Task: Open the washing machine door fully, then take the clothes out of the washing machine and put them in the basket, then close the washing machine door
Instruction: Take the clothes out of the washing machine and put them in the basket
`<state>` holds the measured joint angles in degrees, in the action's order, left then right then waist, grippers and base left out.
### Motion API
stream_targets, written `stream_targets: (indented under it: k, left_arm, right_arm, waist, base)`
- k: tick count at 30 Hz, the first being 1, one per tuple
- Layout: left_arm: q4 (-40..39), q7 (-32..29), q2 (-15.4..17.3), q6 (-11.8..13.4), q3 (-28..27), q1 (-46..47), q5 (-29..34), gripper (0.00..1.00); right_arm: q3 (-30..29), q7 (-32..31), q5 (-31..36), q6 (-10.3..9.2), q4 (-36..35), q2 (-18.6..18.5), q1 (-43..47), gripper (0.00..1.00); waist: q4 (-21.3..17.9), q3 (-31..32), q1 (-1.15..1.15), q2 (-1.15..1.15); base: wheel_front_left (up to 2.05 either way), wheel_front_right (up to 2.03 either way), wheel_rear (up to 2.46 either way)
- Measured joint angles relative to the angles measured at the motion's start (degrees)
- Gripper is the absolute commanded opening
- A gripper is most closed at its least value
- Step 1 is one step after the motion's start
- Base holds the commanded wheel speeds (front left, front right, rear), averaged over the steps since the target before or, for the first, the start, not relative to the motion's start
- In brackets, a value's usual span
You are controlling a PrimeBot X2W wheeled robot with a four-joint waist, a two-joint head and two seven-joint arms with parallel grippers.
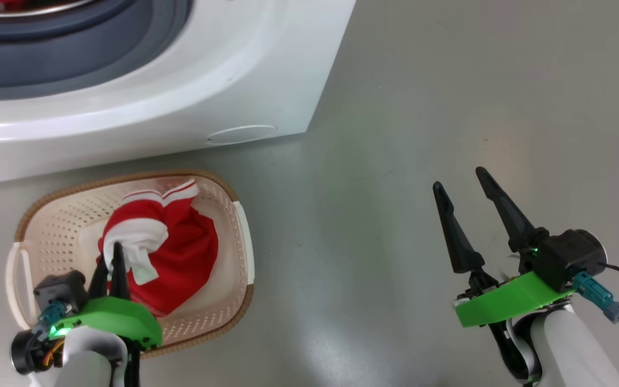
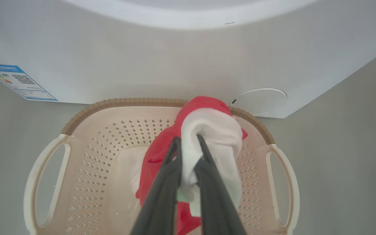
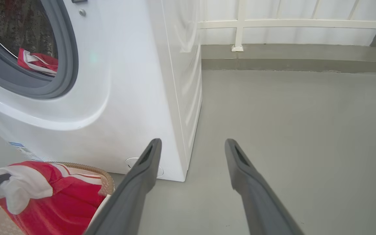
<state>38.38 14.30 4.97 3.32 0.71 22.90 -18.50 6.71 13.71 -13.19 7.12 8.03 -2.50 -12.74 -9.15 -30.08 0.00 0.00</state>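
- blue label (image 2: 18, 81) low on the front of the washing machine (image 1: 180, 102), far left: QR code and small print, too small to read
- basket (image 1: 240, 215) on the floor (image 1: 449, 80), just in front of the machine; no writing readable on it
- left gripper (image 1: 113, 255) over the basket, fingers (image 2: 162, 195) clamped on a white fold of the clothes (image 1: 186, 252); red part hangs down into the basket
- grey gasket (image 1: 73, 54) around the uncovered opening, upper left; more red-and-white clothes lying in the drum (image 3: 28, 26)
- small round flap (image 1: 241, 134) at the machine's lower front corner, no marking legible
- right gripper (image 1: 459, 178) well right of the basket, over bare floor, fingers (image 3: 135, 182) wide apart, nothing between them
- white railing (image 3: 240, 24) behind, right wrist view
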Motion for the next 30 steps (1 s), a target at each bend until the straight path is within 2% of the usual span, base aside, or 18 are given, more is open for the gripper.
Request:
stream_targets:
  k: [8,14,15,16,18,24,30]
  left_arm:
    - [9.91,0.0,-1.11,-2.53,-2.67,2.63,0.98,0.0]
    - [13.0,0.0,-1.9,-4.09,-3.64,3.75,1.4,0.0]
    - [13.59,0.0,-2.02,-4.46,-3.82,3.94,1.4,0.33]
    - [14.0,0.0,-2.08,-4.81,-3.92,4.07,1.4,0.47]
    - [14.83,0.0,-2.19,-5.6,-4.19,4.11,1.4,1.0]
    - [15.37,0.0,-2.35,-6.48,-4.8,4.08,1.74,1.0]
    - [10.4,0.0,-2.63,-6.81,-5.15,3.22,4.25,1.0]
  right_arm:
    - [0.1,0.51,-0.42,0.0,0.67,-0.01,-0.69,1.0]
    - [0.23,0.52,-0.42,0.0,1.18,-0.01,-0.76,1.0]
    - [0.22,0.54,-0.42,0.0,1.23,-0.01,-0.76,1.0]
    - [0.22,0.62,-0.42,0.0,1.33,-0.01,-0.76,1.0]
    - [0.24,0.74,-0.41,0.0,1.59,-0.01,-0.75,1.0]
    - [0.36,0.92,-0.43,0.0,2.68,-0.01,-0.67,1.0]
    - [0.29,0.92,-0.55,0.0,4.03,-0.02,0.14,1.0]
  waist:
    - [-0.54,-1.14,0.0,0.0]
    - [-0.21,-0.5,0.0,0.0]
    - [-0.13,-0.3,0.0,0.0]
    - [-0.05,-0.06,0.0,0.0]
    - [0.12,0.53,0.0,0.0]
    - [0.69,2.96,0.0,0.0]
    - [1.45,6.34,0.0,0.0]
  base:
    - [0.0,0.0,0.0]
    - [0.0,0.0,0.0]
    - [0.0,0.0,0.0]
    - [0.0,0.0,0.0]
    - [0.0,0.0,0.0]
    - [0.0,0.0,0.0]
    - [0.0,0.0,0.0]
